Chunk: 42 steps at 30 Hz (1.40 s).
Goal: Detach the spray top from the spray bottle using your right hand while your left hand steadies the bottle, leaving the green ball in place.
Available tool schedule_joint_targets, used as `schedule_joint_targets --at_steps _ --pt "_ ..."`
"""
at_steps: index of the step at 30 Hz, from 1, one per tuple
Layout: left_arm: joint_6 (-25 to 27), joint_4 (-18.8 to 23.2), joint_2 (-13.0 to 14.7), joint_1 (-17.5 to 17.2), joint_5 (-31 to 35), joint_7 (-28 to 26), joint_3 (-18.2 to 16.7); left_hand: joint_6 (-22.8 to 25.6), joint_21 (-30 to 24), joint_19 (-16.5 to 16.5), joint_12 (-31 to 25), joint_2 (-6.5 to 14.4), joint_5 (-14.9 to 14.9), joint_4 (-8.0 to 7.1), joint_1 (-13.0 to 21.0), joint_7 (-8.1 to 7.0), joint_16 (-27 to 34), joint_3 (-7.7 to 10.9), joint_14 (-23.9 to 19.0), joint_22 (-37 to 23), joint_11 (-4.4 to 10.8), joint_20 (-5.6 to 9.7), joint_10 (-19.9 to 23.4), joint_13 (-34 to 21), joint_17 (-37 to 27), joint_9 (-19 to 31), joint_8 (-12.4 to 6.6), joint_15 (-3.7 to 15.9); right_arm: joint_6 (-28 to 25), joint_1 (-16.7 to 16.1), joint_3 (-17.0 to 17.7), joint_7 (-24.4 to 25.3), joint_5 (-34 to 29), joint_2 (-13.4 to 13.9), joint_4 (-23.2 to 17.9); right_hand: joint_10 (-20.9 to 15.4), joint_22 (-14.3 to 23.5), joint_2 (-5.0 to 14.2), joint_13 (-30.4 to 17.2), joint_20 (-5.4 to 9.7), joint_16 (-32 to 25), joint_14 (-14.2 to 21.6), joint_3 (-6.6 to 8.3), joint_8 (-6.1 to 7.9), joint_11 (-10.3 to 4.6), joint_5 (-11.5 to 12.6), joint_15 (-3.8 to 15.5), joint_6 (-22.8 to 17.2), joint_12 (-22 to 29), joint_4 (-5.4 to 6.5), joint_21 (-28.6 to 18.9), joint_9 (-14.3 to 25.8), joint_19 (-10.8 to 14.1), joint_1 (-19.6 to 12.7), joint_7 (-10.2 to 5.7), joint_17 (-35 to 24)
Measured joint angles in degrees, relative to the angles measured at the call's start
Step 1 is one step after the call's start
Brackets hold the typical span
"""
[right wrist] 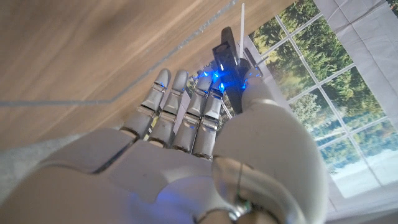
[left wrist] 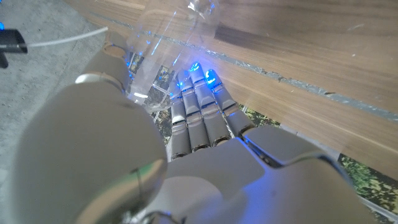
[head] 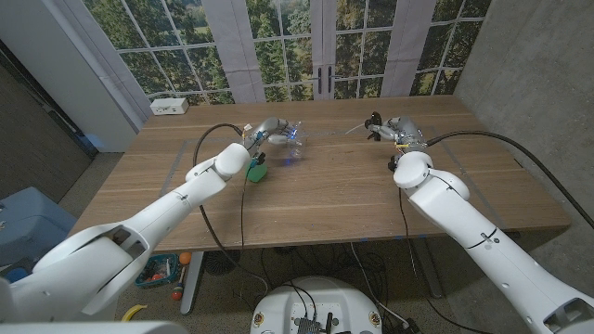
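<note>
Right hand (head: 394, 130) holds spray top (head: 371, 123) (left hand (head: 269, 133) grips bottle (head: 290, 137)).

No legible text

Nothing can be read: no words, labels, brands or numbers show on the clear spray bottle (head: 290, 137), the spray top (head: 373, 124) or the table (head: 325, 190).

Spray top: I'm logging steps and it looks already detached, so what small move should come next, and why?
Probably lower the right hand and set the spray top on the table. The top, tube trailing, is held well apart from the clear bottle in the left hand; the green ball sits undisturbed.
</note>
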<state>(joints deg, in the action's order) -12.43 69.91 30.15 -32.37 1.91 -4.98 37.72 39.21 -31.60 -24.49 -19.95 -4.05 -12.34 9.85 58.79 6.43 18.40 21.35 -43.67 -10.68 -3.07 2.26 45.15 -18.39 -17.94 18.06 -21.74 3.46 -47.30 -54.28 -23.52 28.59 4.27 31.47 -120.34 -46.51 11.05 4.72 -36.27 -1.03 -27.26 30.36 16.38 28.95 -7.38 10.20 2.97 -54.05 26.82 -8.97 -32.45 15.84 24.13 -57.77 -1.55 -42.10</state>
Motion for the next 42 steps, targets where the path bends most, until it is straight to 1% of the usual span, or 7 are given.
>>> schedule_joint_targets --at_steps 23,31,33,37,39,40,42 --pt "0.21 -1.78 -0.45 -1.05 -2.29 -1.88 0.26 0.0 0.0 0.0 0.95 0.14 -0.3 0.13 -0.14 0.0 -1.54 0.13 -0.33 0.0 0.22 -0.01 0.4 -0.42 0.62 0.01 0.0 0.33 -8.16 4.1 2.97 -3.4 19.4 0.65 4.82 4.33 0.29 0.76 0.71 -0.21 2.93 -4.42 1.22 1.49 1.18 0.89 -0.26 3.62 -3.13 0.04 -0.61 1.51 -2.54 0.76 0.45 0.45" --pt "0.13 -1.89 -0.4 -1.17 -2.47 -3.04 0.47 0.0 0.0 0.56 2.78 -0.42 -0.29 0.19 0.43 -0.01 -3.75 0.16 -0.31 0.0 1.58 0.29 0.05 -1.15 2.35 0.01 0.0 0.43 -11.03 9.18 -1.1 -1.6 20.48 3.38 7.35 9.8 0.13 2.55 2.1 -0.94 3.99 -8.34 0.92 -2.27 1.59 0.89 -0.53 10.98 -7.02 -0.43 -0.61 0.45 -4.3 -3.03 -0.85 0.89" --pt "0.13 -1.88 -0.35 -1.18 -2.47 -3.04 0.49 -0.72 0.05 1.28 3.97 -0.48 -0.28 -0.22 0.48 -0.76 -4.51 -0.79 1.62 0.0 2.67 0.18 -1.04 -7.48 2.95 0.16 -0.06 0.82 -11.54 9.18 -1.1 -1.08 20.24 3.38 7.35 12.37 0.13 2.31 2.67 -1.13 4.46 -9.64 1.03 -4.03 2.03 1.21 -0.61 14.17 -8.73 -0.59 -0.61 -0.08 -4.62 -3.25 -1.35 1.08" --pt "0.13 -1.87 -0.2 -1.21 -2.47 -3.04 0.54 -2.67 0.89 2.83 6.95 -0.41 -0.29 -0.64 0.56 -3.99 -6.15 -2.32 5.73 0.17 6.1 -0.78 -3.42 -9.94 3.84 1.02 1.61 0.38 -12.8 9.18 -1.1 0.25 19.02 3.38 7.35 18.04 -0.14 1.69 3.67 -1.63 6.01 -13.62 0.38 -7.65 3.08 0.81 -0.67 20.05 -11.84 -0.28 -0.61 -1.21 -5.6 -3.83 -1.49 1.5" --pt "0.13 -1.84 -0.16 -1.22 -2.47 -3.04 0.56 -2.32 1.11 3.57 8.21 0.15 -0.28 -0.66 1.1 -7.3 -6.72 -3.11 7.81 0.3 8.76 -0.93 -3.64 -9.13 4.21 0.31 3.77 0.09 -13.44 9.18 -1.1 0.76 18.48 3.38 7.35 20.81 -0.14 1.37 4.07 -1.93 6.79 -15.53 0.02 -9.4 3.8 0.6 -0.71 22.85 -13.15 -0.27 -0.61 -1.66 -6.27 -3.53 -1.39 1.77" --pt "-0.11 -1.79 -0.12 -1.24 -2.13 -3.07 0.57 -2.67 1.38 3.88 8.66 1.05 -0.28 -0.74 2.0 -8.63 -7.0 -3.59 8.96 0.3 9.59 -1.2 -4.46 -8.49 4.33 -0.35 4.94 -0.03 -13.98 11.69 -5.89 1.12 18.09 4.99 6.97 22.3 -0.14 0.52 4.3 -2.05 7.19 -16.41 -0.1 -10.27 4.05 0.6 -0.63 24.21 -13.78 -0.28 -0.49 -1.9 -6.77 -3.64 -1.3 1.9" --pt "-0.29 -1.7 -0.06 -1.27 -1.89 -3.24 0.57 -4.13 2.08 4.85 9.42 3.18 -0.23 -0.84 4.11 -10.45 -7.31 -4.55 11.45 0.3 11.27 -1.37 -6.15 -7.14 4.69 -1.37 6.99 -0.26 -14.7 12.31 -7.06 1.58 17.55 5.24 6.76 25.28 -0.13 0.25 4.72 -2.48 7.85 -17.93 -0.27 -11.97 4.54 0.6 -0.7 26.86 -14.9 -0.11 -0.16 -2.36 -7.63 -3.9 -1.06 2.16"
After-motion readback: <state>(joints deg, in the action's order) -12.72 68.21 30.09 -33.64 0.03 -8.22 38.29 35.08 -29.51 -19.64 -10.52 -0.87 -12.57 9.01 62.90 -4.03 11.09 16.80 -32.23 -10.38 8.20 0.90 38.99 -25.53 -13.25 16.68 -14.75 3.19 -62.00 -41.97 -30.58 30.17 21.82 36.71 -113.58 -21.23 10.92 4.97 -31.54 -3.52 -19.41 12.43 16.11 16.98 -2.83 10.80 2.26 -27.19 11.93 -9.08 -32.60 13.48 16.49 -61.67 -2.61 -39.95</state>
